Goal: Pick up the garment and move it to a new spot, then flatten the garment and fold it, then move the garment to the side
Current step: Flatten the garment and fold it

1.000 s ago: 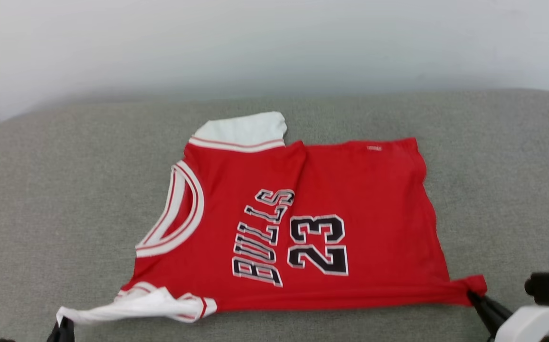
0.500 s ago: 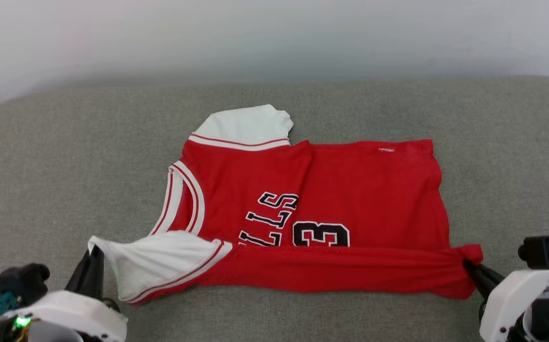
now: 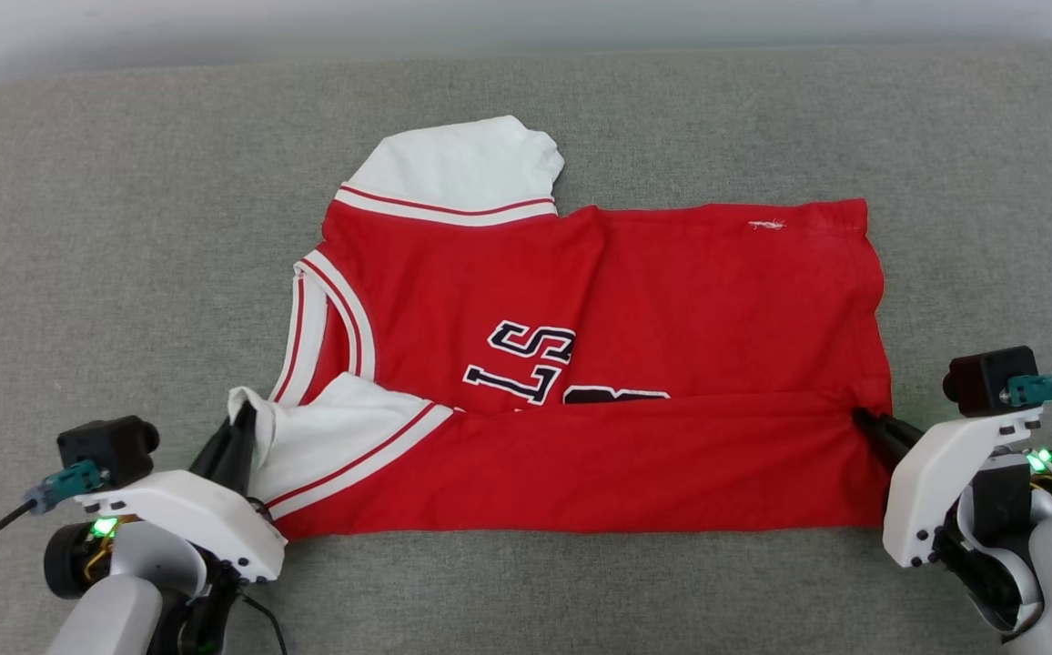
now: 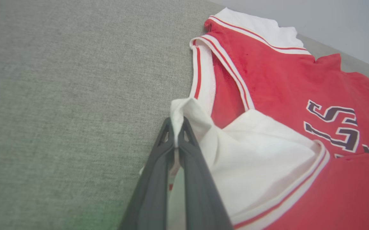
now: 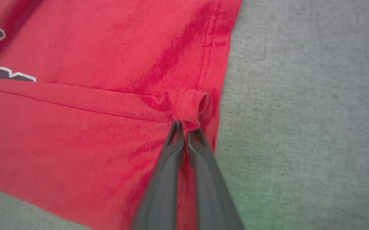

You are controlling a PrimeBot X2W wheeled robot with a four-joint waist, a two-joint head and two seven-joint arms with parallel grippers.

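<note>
Left hand: I have my left hand [image 3: 241,414] at the lower left of the head view, pinched tight on the tip of the near sleeve. In its wrist view [image 4: 175,124] white cloth pokes up between the closed fingers [image 4: 159,179].
Near sleeve: the near sleeve [image 3: 344,428] [image 4: 261,159] is white with striped trim. Its tip is lifted and the rest lies over the red front, just beside the neck trim.
Neck trim: the neck trim [image 3: 308,327] [image 4: 203,73] is a curved red-and-white band facing my left.
Far sleeve: the far sleeve [image 3: 462,164] [image 4: 261,28] is white and lies flat at the far edge.
Jersey: the jersey [image 3: 672,300] [image 4: 283,80] [image 5: 92,41] is red and spread sideways mid-worktop, neck to my left, hem to my right.
Letters: the letters [image 3: 526,359] [image 4: 334,124] are black, outlined white. I read "LS"; the rest is under the flap.
Number: only a sliver of the number [image 3: 617,396] [image 5: 5,73] clears the flap's edge.
Flap: the flap [image 3: 581,464] [image 5: 60,134] is the near edge turned over toward the far side, a long red band running from hand to hand.
Hem: the hem [image 3: 872,300] [image 5: 216,48] is the right edge. Its near corner is rolled into a small tube at my right hand's tips.
Right hand: my right hand [image 3: 858,417] [image 5: 182,125], at the lower right, is clamped on that rolled corner.
Worktop: the worktop [image 3: 80,227] [image 4: 60,95] [image 5: 315,111] is grey woven fabric under it all.
Wall: the wall [image 3: 490,16] [image 4: 331,19] is pale, beyond the far edge.
</note>
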